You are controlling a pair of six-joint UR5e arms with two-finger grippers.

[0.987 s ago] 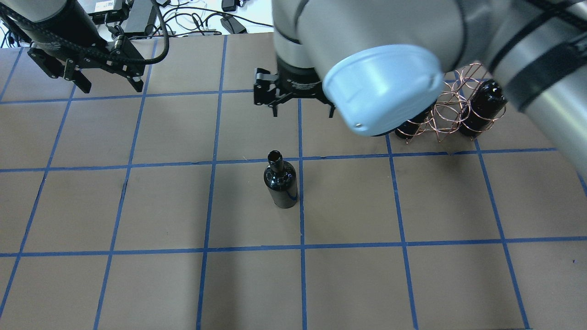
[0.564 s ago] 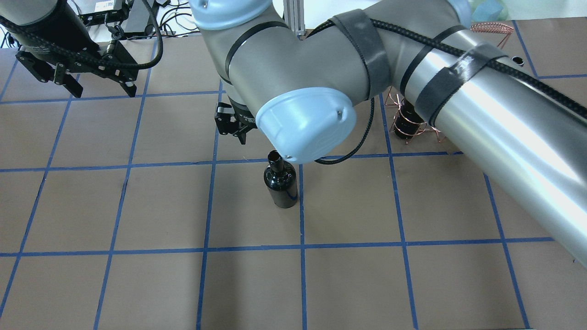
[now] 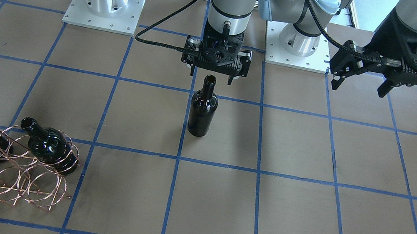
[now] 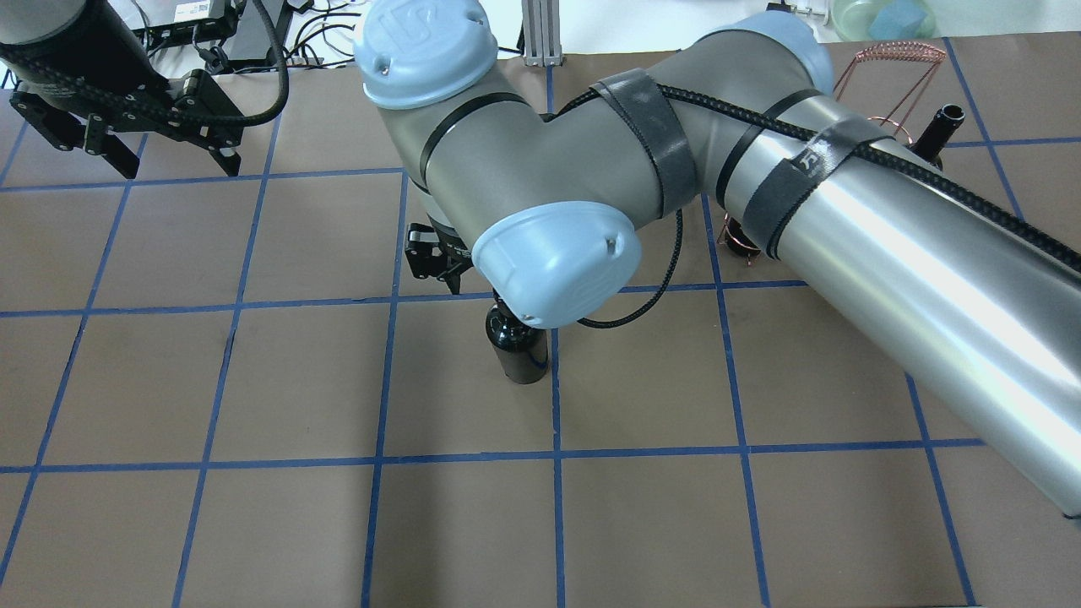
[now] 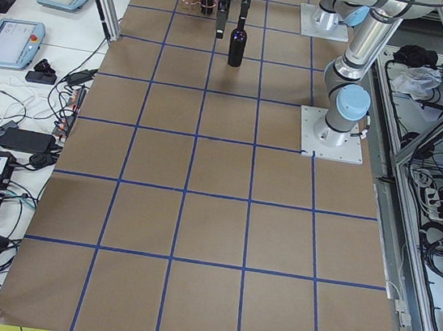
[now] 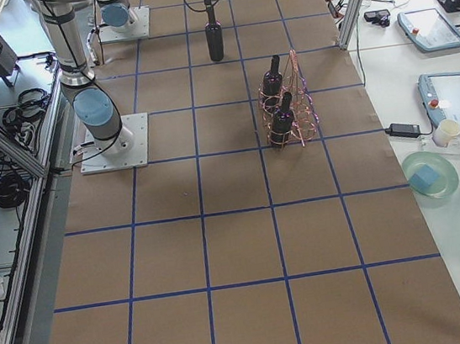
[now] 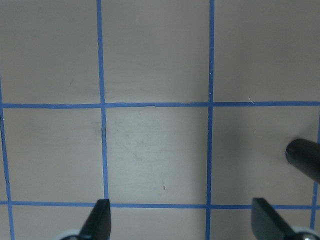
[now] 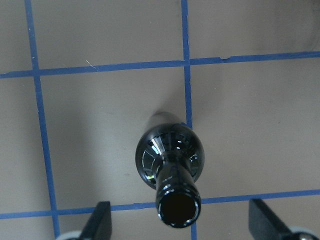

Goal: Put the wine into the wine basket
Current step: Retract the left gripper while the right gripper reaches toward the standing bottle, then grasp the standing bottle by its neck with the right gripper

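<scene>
The right claw (image 3: pixel 211 76) hangs wide open, empty, above the upright wine (image 3: pixel 202 112); the left claw (image 3: pixel 359 86) is also open and empty.

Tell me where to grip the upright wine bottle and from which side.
Take the wine bottle by its narrow neck, coming straight down from above. It stands upright with the mouth facing up, and the right gripper, open, hangs above it.

1. Arm tubes (image 4: pixel 912 279): smooth silver-grey metal; joint caps (image 4: pixel 553 262): pale blue, round, tiny rim screws.
2. Black braided cable (image 3: pixel 157 44) strapped along my tubes by black bands (image 4: pixel 646 127).
3. My left gripper (image 3: pixel 358 89) and right gripper (image 3: pixel 211 77): matte black, ribbed housings.
4. Base plates (image 3: pixel 104 6): white, square, bolted.
</scene>
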